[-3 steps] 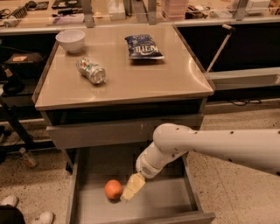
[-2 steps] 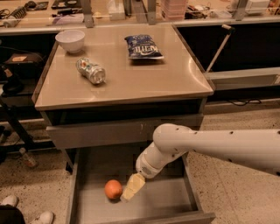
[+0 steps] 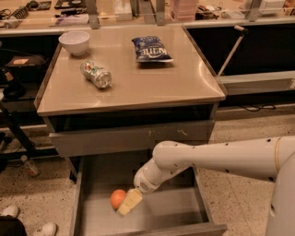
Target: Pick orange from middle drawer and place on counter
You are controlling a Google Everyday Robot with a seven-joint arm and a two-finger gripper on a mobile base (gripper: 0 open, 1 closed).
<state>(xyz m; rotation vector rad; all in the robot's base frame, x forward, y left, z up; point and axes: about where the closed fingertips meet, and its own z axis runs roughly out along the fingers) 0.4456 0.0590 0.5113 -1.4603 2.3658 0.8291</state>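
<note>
The orange [image 3: 117, 198] lies on the floor of the open middle drawer [image 3: 166, 216], left of centre. My gripper [image 3: 128, 203] reaches down into the drawer from the right on a white arm. Its pale fingertip [image 3: 130, 203] sits right beside the orange on the orange's right side, touching or nearly touching it. The tan counter [image 3: 152, 80] lies above, behind the drawer.
On the counter are a white bowl [image 3: 74, 42] at the back left, a crushed can [image 3: 96, 74] on its side, and a blue chip bag [image 3: 152, 49]. A cluttered bench [image 3: 138, 14] runs behind. A shoe [image 3: 44, 228] shows at lower left.
</note>
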